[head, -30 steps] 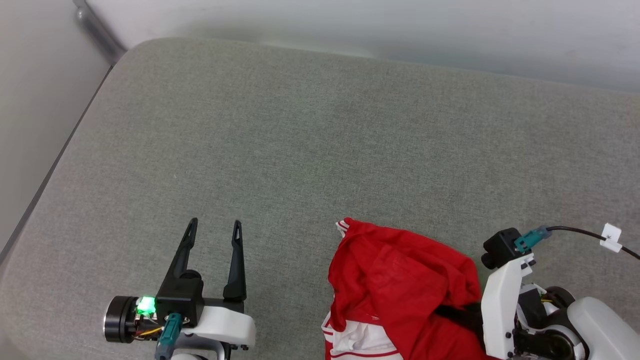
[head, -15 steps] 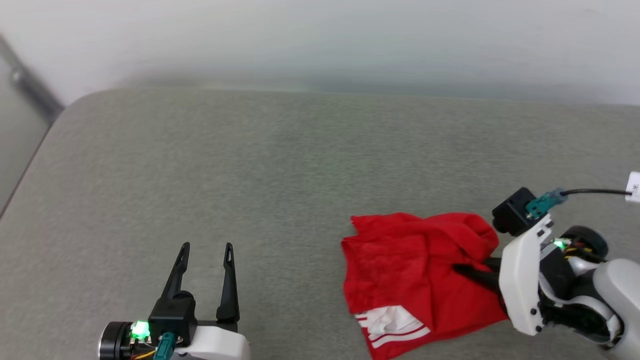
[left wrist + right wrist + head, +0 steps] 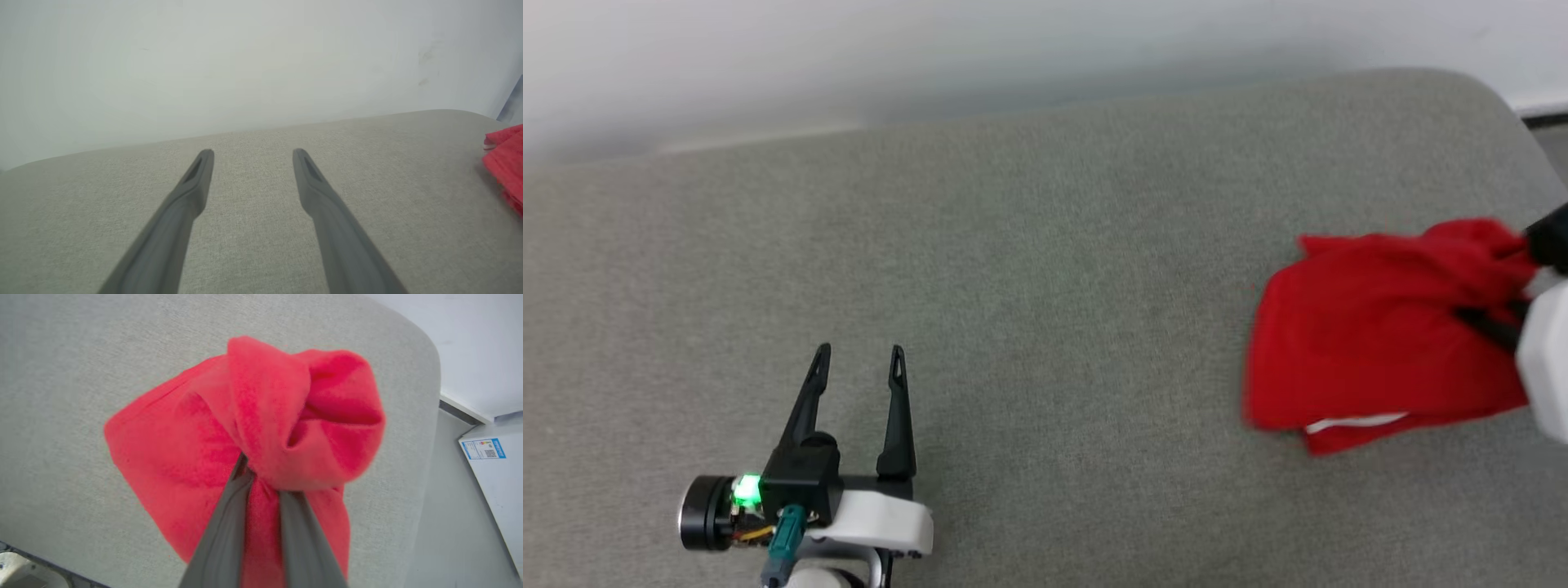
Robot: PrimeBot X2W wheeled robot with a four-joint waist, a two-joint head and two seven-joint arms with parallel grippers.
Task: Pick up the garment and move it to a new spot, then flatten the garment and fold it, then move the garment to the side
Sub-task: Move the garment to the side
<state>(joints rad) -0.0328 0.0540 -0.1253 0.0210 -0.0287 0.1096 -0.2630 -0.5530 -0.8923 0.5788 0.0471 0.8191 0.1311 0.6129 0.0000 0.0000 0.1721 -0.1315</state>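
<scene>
L gripper (image 3: 860,349): my two long dark fingers are spread wide w/ nothing betw. them, held well above the grey woven padded surface (image 3: 1045,245), lower left of head view.
L wrist view: tips apart above bare grey weave; a red cloth edge sits at that view's far right, well apart from my L fingers.
R gripper (image 3: 263,479): fingers pressed close, pinching a bunched fold of the red, soft, crumpled garment (image 3: 184,457); tips buried in the cloth.
Pinch, view vs view: R wrist cam gives the grip plainly; head view gives one dark finger & my white wrist shell (image 3: 1547,351) at its right edge.
Garment spot: red bundle at the right end of the padded surface, near its rounded corner; touching the surface or not, can't tell.
Trim: head view adds a thin white strip (image 3: 1356,423) along the bundle's lower edge.
Past the corner: R wrist cam adds pale floor (image 3: 441,506) & a white box w/ blue label (image 3: 496,473).
Far: plain pale wall (image 3: 245,61) behind the surface.
</scene>
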